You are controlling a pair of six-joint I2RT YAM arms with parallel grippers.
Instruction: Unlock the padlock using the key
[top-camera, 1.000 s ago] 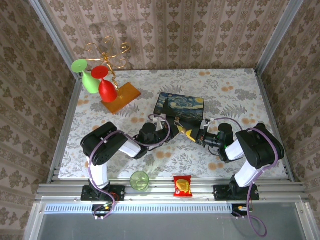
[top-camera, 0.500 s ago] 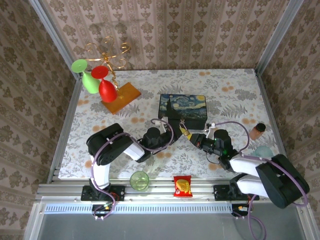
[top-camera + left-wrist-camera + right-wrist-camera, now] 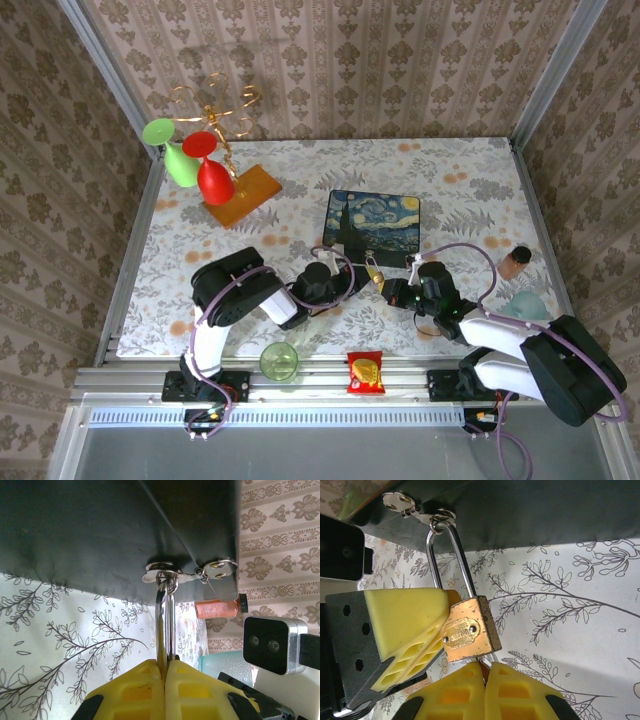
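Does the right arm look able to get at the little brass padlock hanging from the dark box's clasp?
Probably yes. The right gripper, pinching what looks like the thin dark key, sits just under the small brass padlock, nothing blocking. The left gripper pinches its silvery shackle, leaving the underside free.

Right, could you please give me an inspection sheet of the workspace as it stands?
Surface: floral tablecloth, flat, no spills seen.
Job's things: padlock hangs by its shackle from the clasp of the painted box; key a dark sliver at its underside, insertion unclear.
Clutter: glass stand, green cup, snack packet, small bottle.
Grippers: left gripper shut on padlock; right gripper shut on key.
Cables: purple cables loop along both arms.
Surroundings: patterned walls, metal frame.
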